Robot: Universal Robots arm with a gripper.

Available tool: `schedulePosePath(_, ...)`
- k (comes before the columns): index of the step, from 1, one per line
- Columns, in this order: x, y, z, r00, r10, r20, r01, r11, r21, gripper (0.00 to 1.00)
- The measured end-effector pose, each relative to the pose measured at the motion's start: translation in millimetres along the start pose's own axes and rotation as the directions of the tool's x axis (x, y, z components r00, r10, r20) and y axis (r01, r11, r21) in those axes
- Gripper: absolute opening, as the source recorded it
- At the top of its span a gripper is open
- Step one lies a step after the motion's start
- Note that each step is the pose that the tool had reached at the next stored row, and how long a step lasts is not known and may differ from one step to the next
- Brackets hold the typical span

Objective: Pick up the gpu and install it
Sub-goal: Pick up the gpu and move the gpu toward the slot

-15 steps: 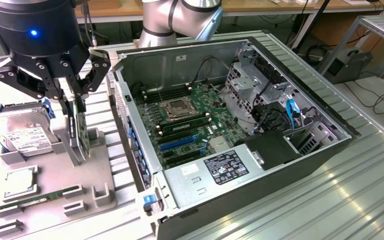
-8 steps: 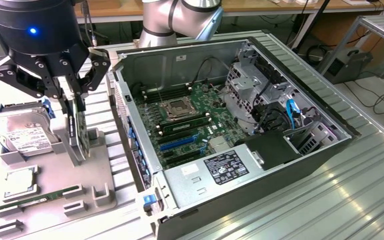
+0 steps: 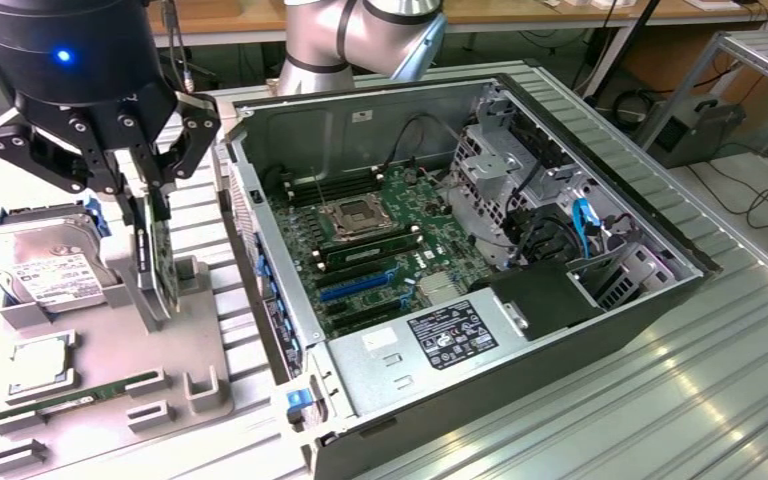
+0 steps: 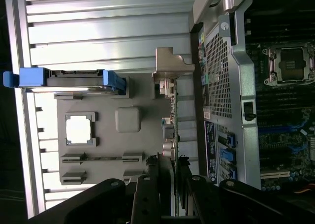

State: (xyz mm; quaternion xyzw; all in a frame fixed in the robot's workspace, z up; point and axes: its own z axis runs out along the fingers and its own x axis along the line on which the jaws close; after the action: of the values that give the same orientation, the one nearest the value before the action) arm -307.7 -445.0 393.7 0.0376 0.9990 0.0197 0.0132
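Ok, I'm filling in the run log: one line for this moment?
end effector: at gpu top edge | gpu: upright at parts tray, exterior view's left | computer case: open, gpu not installed

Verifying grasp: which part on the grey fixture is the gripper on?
The gpu, the thin dark card in the gripper; hard drive, CPU and RAM stick sit untouched.

The gpu (image 3: 160, 262) is clasped by the gripper (image 3: 149, 195) in a narrow lane; it is flanked by the hard drive (image 3: 40, 262) on the exterior view's left, and the case wall (image 3: 253, 250) stands near on the right; open room is left above the motherboard (image 3: 371, 250), bounded by the drive cage (image 3: 491, 180) and the black labelled cover (image 3: 451, 335).
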Motion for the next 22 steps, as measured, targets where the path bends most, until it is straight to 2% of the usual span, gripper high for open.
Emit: schedulePosePath(22,-0.1,0.2,-5.6,1.0,0.0,-0.0001,0.0,1.0,0.0001,0.27)
